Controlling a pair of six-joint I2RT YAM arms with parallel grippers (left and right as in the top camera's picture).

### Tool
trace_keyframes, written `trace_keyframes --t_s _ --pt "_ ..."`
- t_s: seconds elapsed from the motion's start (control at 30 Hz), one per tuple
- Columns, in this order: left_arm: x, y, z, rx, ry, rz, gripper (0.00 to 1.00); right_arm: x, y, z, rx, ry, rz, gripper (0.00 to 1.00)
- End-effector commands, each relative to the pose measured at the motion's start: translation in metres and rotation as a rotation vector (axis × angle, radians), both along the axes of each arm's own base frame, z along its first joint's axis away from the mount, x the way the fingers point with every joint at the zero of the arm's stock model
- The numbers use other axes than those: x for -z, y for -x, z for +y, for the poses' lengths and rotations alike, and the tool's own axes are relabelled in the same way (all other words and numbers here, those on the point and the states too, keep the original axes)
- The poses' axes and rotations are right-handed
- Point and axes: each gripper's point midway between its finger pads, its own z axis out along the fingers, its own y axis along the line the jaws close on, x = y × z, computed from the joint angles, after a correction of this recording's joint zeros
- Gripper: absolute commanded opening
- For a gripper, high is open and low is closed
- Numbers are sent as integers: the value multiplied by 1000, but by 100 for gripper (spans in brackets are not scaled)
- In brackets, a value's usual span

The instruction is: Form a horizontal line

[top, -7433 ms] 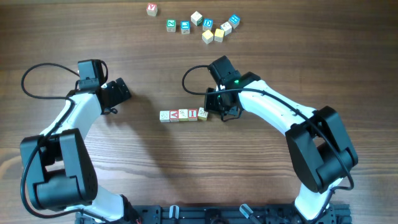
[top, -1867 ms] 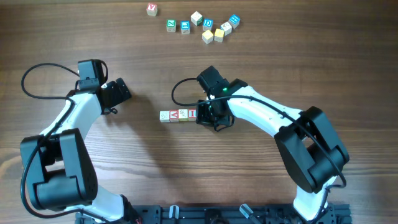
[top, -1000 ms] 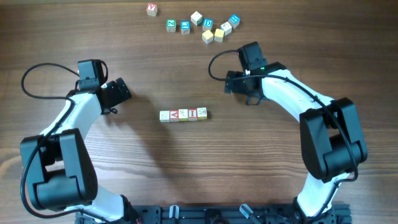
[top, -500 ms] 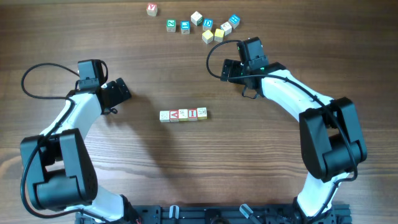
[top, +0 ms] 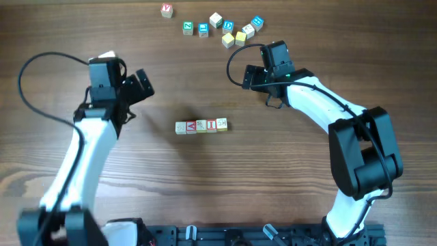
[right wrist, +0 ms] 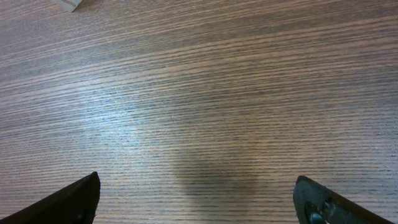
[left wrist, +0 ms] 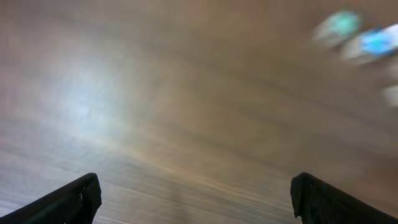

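Note:
The horizontal line [top: 201, 126] is a short straight row of five small pale wooden cubes in mid-table, the second and fourth with red letters. My left gripper [top: 145, 86] hangs open to the row's upper left, well apart from it. In the blurred left wrist view its gripper [left wrist: 193, 200] has only wood between the dark fingertips [left wrist: 74, 198]. My right gripper [top: 258, 85] stands open to the row's upper right, also clear of it. The right wrist view shows that gripper [right wrist: 199, 202] with bare table between its fingertips [right wrist: 78, 198].
Several loose cubes [top: 229, 27] with blue, green, yellow and pale faces lie scattered along the far edge, one alone at the left [top: 167, 9]. Two of them appear as blurs [left wrist: 360, 34] in the left wrist view. A pale cube corner [right wrist: 68, 4] shows at the right wrist view's top left.
My left arm has swung up and a little toward the far edge. The right arm went toward the far edge and a little right a second ago and has since held still. The row has not moved.

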Motion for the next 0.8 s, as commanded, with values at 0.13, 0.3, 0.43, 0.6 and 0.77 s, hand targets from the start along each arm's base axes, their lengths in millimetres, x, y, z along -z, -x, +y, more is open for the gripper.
trace_keyframes --t_s 0.13,0.3,0.43,0.6,0.77 --pt "-50 5 -37 94 9 -135 100 4 0 -2 0 20 0 100" --pt "-46 20 -54 144 11 -126 100 4 -1 -2 0 20 0 100" --pt "-69 29 -87 233 43 -397 100 4 -1 -2 -1 21 0 100" --pt "-68 90 -48 150 34 -546 100 4 -1 -2 0 21 -1 100" --pt "-85 134 -27 90 24 -794 100 4 -1 -2 0 20 0 100"
